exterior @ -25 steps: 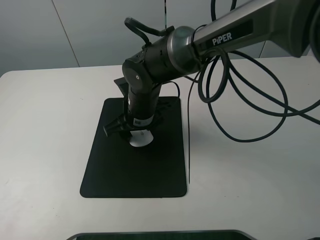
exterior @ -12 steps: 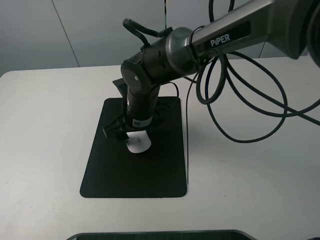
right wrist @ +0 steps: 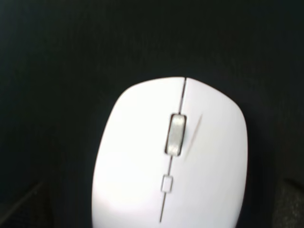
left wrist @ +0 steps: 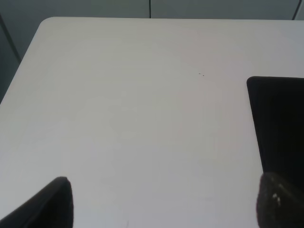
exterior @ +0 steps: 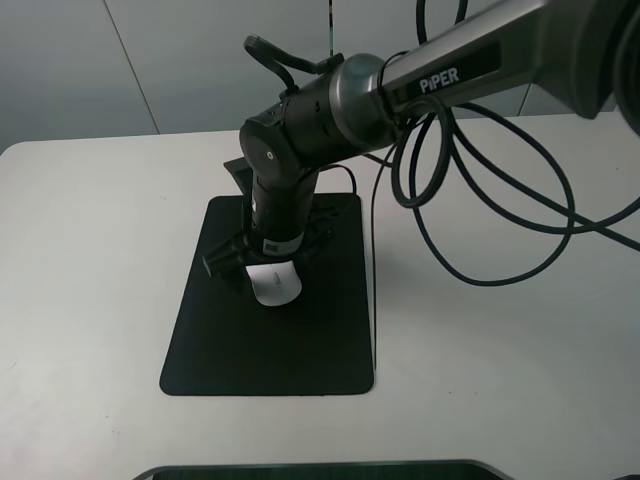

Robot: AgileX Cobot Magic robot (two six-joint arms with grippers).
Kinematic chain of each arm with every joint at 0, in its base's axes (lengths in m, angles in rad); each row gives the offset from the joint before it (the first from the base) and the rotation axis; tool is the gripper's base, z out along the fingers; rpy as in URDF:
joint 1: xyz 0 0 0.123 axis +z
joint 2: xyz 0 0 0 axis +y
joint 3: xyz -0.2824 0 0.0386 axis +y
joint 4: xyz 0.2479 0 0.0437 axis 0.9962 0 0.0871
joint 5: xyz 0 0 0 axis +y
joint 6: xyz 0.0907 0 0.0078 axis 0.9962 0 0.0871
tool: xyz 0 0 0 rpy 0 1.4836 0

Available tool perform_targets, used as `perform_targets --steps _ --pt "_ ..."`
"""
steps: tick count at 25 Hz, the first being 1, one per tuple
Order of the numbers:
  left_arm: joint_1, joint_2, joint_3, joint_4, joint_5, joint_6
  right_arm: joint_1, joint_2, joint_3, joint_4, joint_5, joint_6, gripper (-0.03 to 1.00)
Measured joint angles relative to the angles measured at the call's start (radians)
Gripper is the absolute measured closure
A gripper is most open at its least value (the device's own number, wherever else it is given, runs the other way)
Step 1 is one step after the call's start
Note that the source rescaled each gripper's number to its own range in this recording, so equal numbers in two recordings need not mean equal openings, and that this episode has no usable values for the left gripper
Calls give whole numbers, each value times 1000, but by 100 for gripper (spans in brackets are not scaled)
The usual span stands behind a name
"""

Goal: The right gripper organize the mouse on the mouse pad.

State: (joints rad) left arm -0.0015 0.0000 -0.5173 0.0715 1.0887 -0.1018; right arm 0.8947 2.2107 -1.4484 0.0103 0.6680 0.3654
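The white mouse (exterior: 275, 286) lies on the black mouse pad (exterior: 240, 350), near the pad's middle. My right gripper (exterior: 266, 262) reaches across from the right and hangs just above the mouse's far end, jaws apart on either side of it. In the right wrist view the mouse (right wrist: 171, 161) with its grey scroll wheel fills the middle. The fingertips (right wrist: 21, 209) show only at the lower corners, apart from the mouse's sides. My left gripper (left wrist: 166, 204) is open over bare white table, beside a corner of the pad (left wrist: 280, 123).
Thick black cables (exterior: 480, 200) loop from the right arm over the table to the right of the pad. A thin black wire (exterior: 375, 290) hangs along the pad's right edge. A dark object (exterior: 320, 470) lies at the table's front edge.
The right gripper has shifted slightly left and towards the front over the pad. The mouse has moved a little that way with it and shows more from under the gripper.
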Motion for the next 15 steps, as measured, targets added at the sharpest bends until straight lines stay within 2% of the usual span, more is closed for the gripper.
perform_targets --steps 7,15 --pt "0 0 0 0 0 0 5 -101 0 0 16 -71 -3" --pt "0 0 0 0 0 2 2 -400 0 -139 35 -93 -3"
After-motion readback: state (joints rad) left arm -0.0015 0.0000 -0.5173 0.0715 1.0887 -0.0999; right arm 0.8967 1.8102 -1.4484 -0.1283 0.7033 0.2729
